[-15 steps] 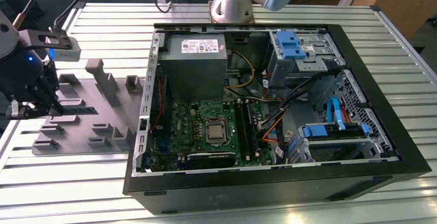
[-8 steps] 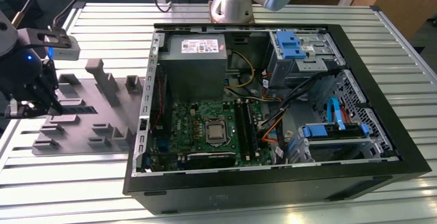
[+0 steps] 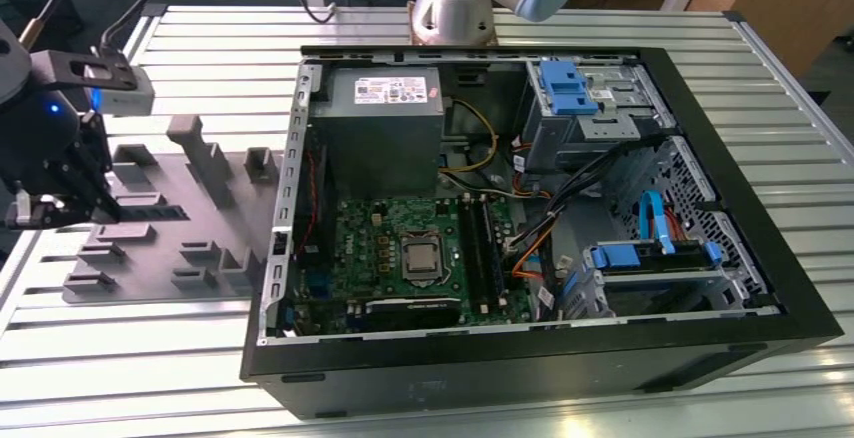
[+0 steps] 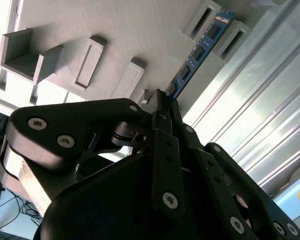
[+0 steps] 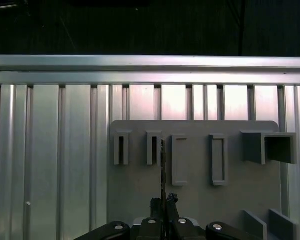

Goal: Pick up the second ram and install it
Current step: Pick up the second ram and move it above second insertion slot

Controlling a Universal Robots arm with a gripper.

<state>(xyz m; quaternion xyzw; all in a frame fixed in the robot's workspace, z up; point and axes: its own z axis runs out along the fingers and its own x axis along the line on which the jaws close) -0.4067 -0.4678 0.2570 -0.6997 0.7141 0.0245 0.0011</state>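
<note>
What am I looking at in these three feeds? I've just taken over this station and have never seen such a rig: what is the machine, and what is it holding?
It is one robot arm ending in a black gripper. The exterior view shows the whole bench: an open computer case on a slatted metal table, with a grey tray of slots at the exterior view's left, where the gripper is. Both wrist views come from cameras riding on the arm. In the second wrist view the gripper appears shut on a thin blue memory stick. Whether it is clear of its slot, I cannot tell.
</note>
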